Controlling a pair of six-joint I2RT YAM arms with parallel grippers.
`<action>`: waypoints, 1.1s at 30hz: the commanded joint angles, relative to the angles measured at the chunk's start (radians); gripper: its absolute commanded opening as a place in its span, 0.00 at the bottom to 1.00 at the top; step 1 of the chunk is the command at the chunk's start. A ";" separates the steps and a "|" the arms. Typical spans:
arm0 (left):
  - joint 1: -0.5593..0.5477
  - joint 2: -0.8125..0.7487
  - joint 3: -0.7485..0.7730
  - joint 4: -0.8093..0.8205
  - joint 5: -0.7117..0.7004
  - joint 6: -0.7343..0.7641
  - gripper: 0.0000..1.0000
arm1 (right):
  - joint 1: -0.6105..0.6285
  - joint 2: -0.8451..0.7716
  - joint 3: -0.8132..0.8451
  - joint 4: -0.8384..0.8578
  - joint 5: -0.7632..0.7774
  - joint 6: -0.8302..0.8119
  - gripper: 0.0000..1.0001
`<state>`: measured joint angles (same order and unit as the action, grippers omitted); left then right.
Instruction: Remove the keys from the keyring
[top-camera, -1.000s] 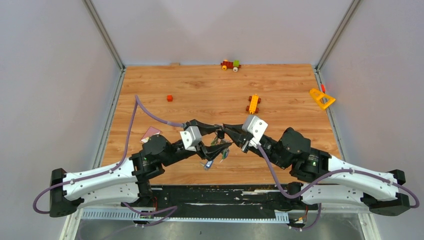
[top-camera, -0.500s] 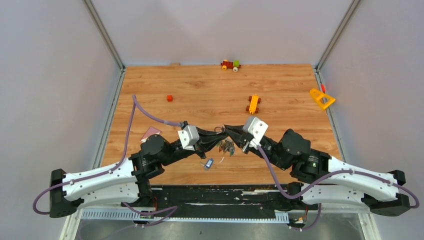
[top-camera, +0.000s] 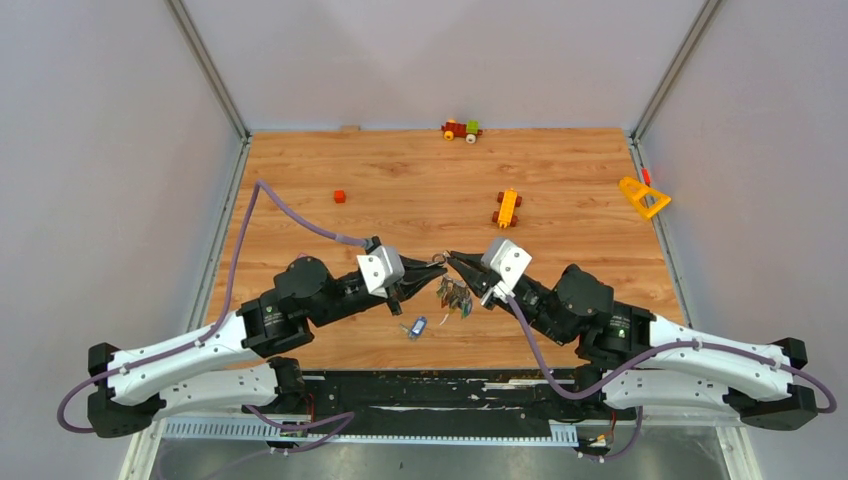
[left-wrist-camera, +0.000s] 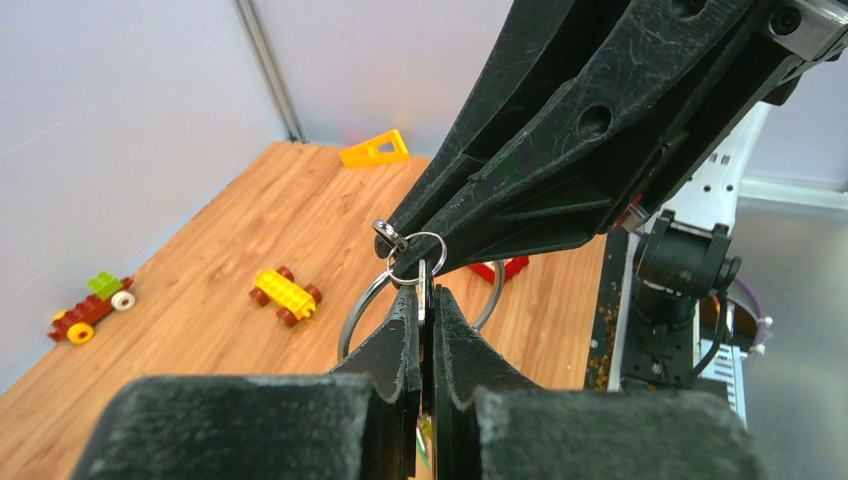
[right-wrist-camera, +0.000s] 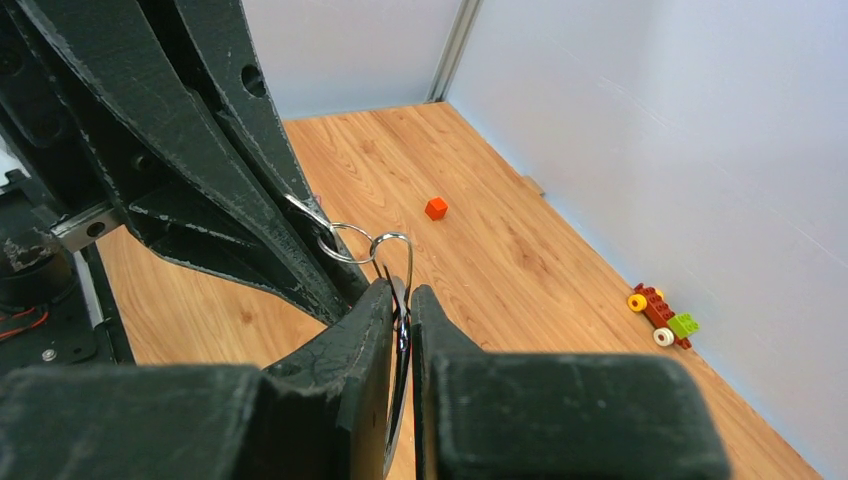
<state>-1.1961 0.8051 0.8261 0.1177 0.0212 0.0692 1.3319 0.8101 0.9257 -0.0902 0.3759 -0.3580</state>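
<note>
The keyring (left-wrist-camera: 352, 312), a thin silver loop with smaller rings (left-wrist-camera: 415, 258) linked on it, hangs between my two grippers above the middle of the table. My left gripper (left-wrist-camera: 424, 293) is shut on a flat metal key (left-wrist-camera: 421, 282) just below a small ring. Opposite it, my right gripper (right-wrist-camera: 401, 287) is shut on the keyring (right-wrist-camera: 410, 262) wire. In the top view the left gripper (top-camera: 437, 278) and right gripper (top-camera: 452, 259) almost touch tip to tip. A bunch of keys (top-camera: 457, 296) with coloured tags dangles under them. One blue-tagged key (top-camera: 418, 327) lies on the wood.
A red cube (top-camera: 339, 196) sits far left, a yellow and red toy car (top-camera: 508, 208) beyond the right gripper. A small brick vehicle (top-camera: 461, 130) stands at the back edge, and an orange triangle (top-camera: 643, 197) rests at the right rim.
My left gripper, open a second ago, has shut on a key at the ring. The left arm barely moved and the hanging keys shifted slightly right. The right gripper stayed shut.
</note>
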 joint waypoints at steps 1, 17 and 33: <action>-0.004 0.007 0.087 -0.125 0.005 0.035 0.00 | -0.011 -0.023 -0.013 0.148 0.127 -0.022 0.00; -0.003 0.205 0.493 -0.642 0.053 0.241 0.00 | -0.012 -0.119 -0.155 0.302 -0.020 0.044 0.00; -0.003 0.343 0.724 -0.923 0.095 0.359 0.00 | -0.012 -0.113 -0.198 0.299 -0.163 0.093 0.16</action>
<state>-1.1973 1.1332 1.4876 -0.7425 0.0864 0.3840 1.3251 0.6971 0.7353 0.1390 0.2710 -0.2928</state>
